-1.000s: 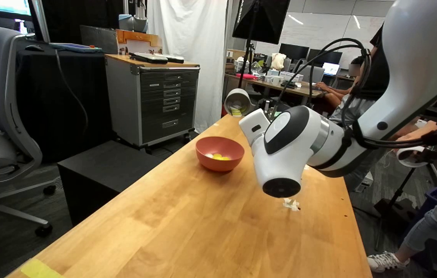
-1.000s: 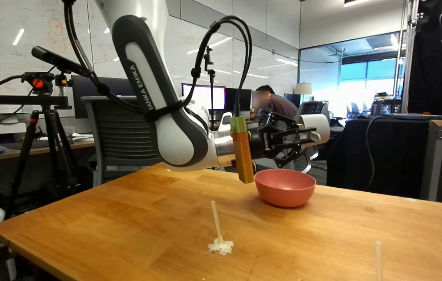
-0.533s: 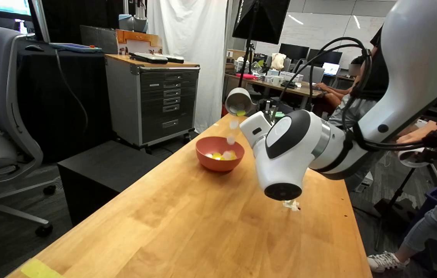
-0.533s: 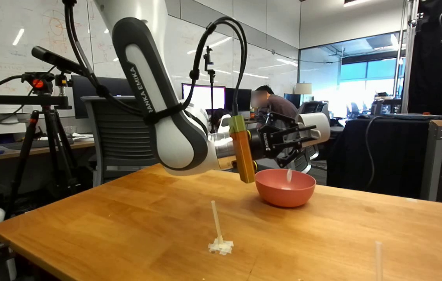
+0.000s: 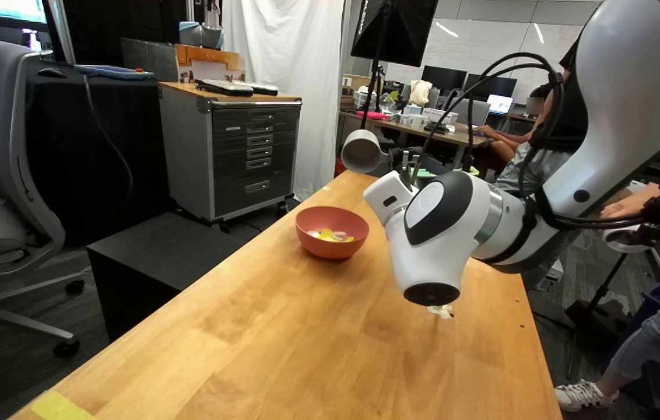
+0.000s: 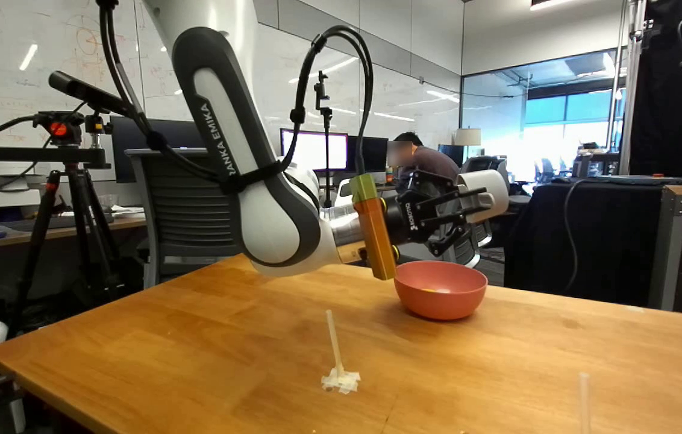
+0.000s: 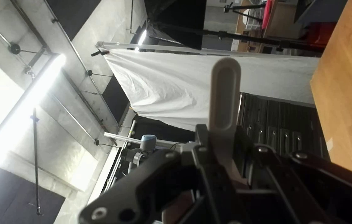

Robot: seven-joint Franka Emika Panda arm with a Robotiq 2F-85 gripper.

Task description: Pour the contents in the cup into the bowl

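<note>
Cup (image 6: pixel 494 188): held in the air, tipped on its side, just to the right of the end effector (image 6: pixel 479 205) in an exterior view.
End effector: clamped on the cup's handle (image 5: pixel 387 157).
Bowl (image 5: pixel 332 252): set on the desk (image 5: pixel 283 338), lower than cup and end effector, apart from both.
Contents (image 5: pixel 326 234): yellow and whitish bits, gathered in the bowl.

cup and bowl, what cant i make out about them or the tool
Contents: in both exterior views, partly hidden by the near wall of the bowl; too small and jumbled to count.
Cup: in an exterior view, its own wall hides the inside.
Tool: in an exterior view, the arm hides most of it.
</note>
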